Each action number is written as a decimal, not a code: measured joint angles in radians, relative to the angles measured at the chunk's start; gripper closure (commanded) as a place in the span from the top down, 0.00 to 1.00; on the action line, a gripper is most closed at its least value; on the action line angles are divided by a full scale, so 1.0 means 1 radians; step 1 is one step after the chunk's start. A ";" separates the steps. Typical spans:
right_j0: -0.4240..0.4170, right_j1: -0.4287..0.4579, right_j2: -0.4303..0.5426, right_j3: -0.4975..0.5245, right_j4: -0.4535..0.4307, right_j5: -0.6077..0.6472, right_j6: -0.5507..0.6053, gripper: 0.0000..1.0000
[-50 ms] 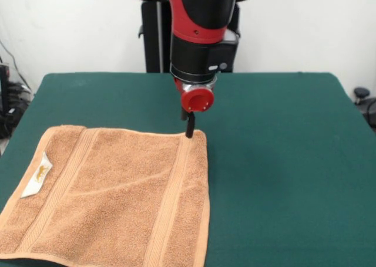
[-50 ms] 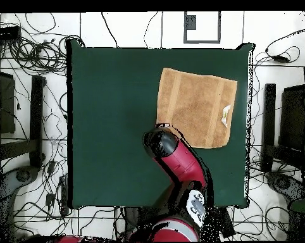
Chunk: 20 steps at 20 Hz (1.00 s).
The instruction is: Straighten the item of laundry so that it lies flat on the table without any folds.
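From the front view, the towel (image 1: 111, 196) is lying spread out on the green bench (image 1: 282, 161), toward the near left part of it, and it is looking almost flat: I am seeing the border bands running straight, the small white tag (image 1: 37, 175) resting near the left edge, and only a soft crease crossing the middle. So I am judging that the task is nearly done, and what is remaining is perhaps smoothing this light wrinkle and taking the arm away. The end effector (image 1: 190, 125) is hanging down at the far right corner of the towel, with its dark tip standing just at the edge of the cloth; it seems to be touching or nearly touching the corner, but I cannot tell if it is released or clenched, because the two narrow dark pieces are showing one almost behind the other under the red round part. From the overhead view, the towel (image 2: 195, 107) is lying as a nearly square shape near one side of the bench (image 2: 111, 126), with three corners showing and no part turned over. The arm is covering the corner next to it, so here the end effector is hidden and its state is staying unclear also.
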State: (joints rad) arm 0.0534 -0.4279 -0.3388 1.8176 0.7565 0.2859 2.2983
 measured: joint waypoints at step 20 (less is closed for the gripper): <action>0.019 0.008 0.004 0.000 0.000 0.000 0.000 1.00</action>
State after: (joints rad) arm 0.0723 -0.4200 -0.3353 1.8179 0.7565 0.2858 2.2983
